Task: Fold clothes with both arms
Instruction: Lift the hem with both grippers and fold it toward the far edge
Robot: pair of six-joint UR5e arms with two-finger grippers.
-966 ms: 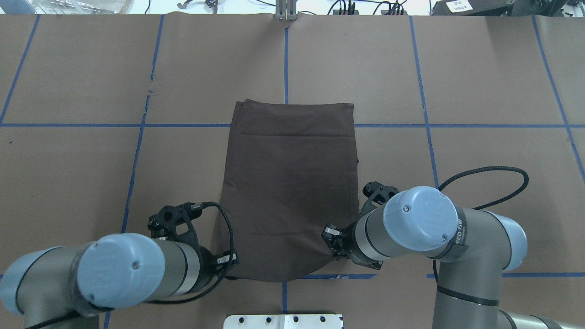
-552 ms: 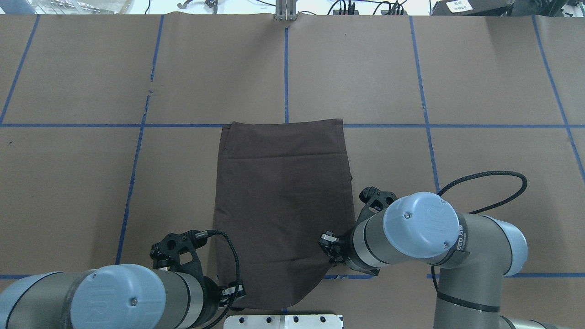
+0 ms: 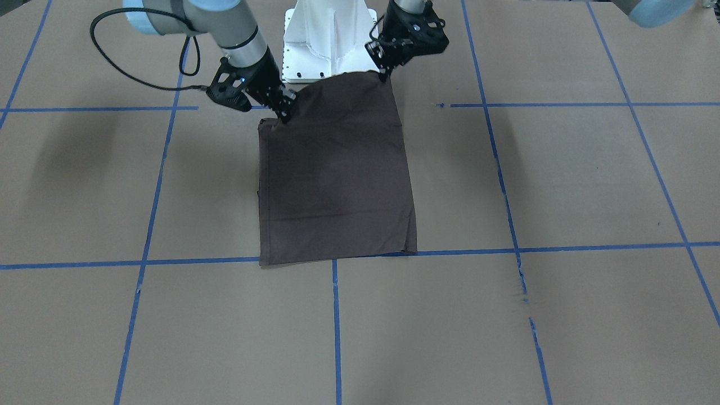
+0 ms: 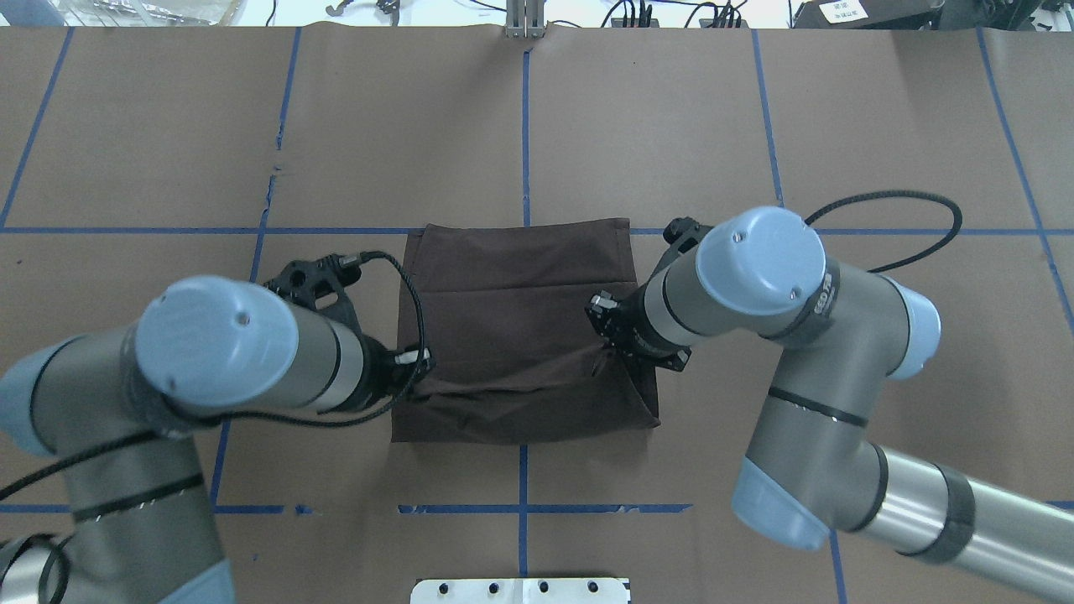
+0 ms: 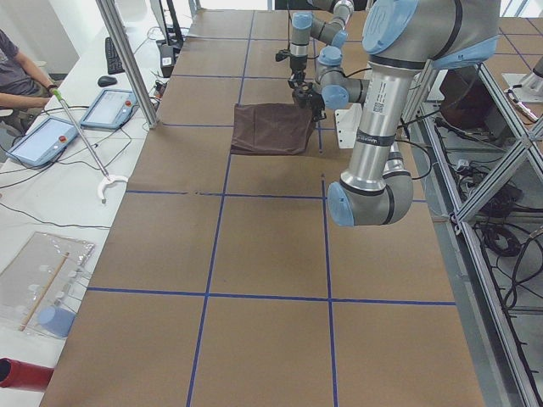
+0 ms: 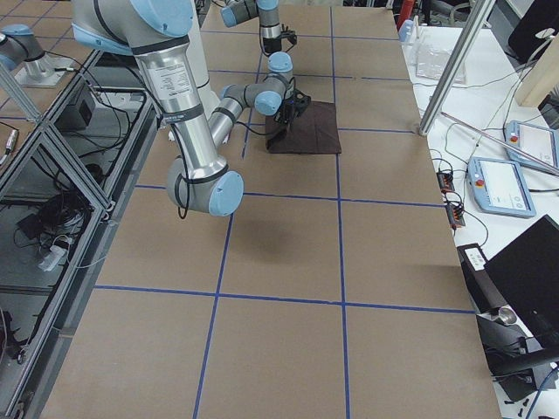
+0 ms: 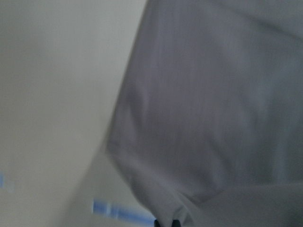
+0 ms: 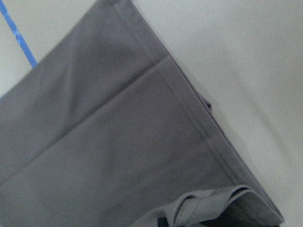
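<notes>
Both near corners of the T-shirt (image 4: 520, 277), lying at the middle of the table (image 4: 839, 126), look pinched shut in the left gripper (image 4: 417, 375) and right gripper (image 4: 606, 351), held above its middle, so I judge the fold half done; next I'd lay them on the far hem.

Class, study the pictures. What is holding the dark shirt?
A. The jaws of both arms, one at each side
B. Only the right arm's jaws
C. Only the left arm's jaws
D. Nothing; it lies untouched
A: the jaws of the left arm and of the right arm are each shut on a corner of the shirt, one at either side.
</notes>
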